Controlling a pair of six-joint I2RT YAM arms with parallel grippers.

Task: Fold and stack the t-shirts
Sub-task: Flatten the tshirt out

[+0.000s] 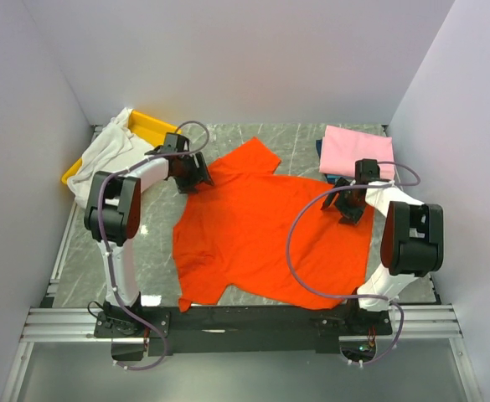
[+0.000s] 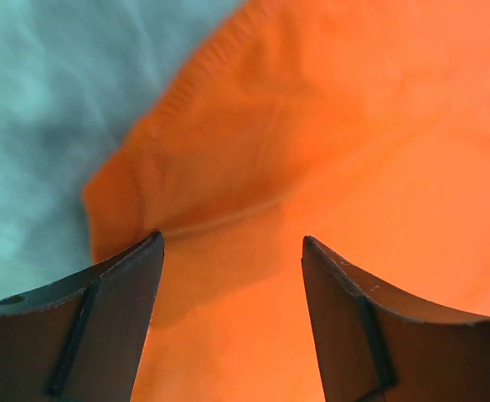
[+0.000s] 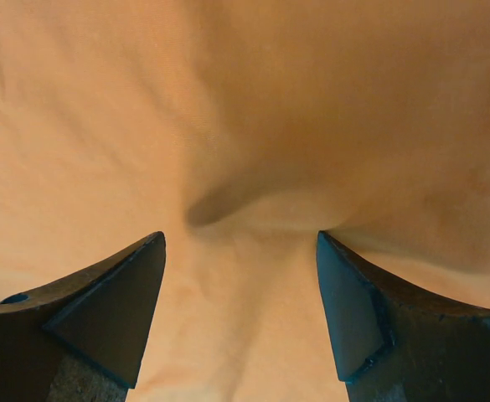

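Observation:
The orange-red t-shirt point(image 1: 261, 234) lies spread flat in the middle of the table. My left gripper point(image 1: 196, 177) is open, low over its far-left edge; the left wrist view shows the shirt's hem point(image 2: 312, 167) between the fingers. My right gripper point(image 1: 351, 213) is open, low over the shirt's right side, with wrinkled cloth point(image 3: 245, 193) between the fingers. The pale pink shirt point(image 1: 358, 151) lies folded at the far right on the dark blue one point(image 1: 335, 179), of which only an edge shows. The white shirt point(image 1: 110, 155) lies crumpled at the far left.
A yellow plastic tray point(image 1: 148, 127) stands at the far left corner, the white shirt draped over it. White walls close in the table on the left, back and right. Grey marble table top point(image 1: 144, 260) shows round the orange shirt.

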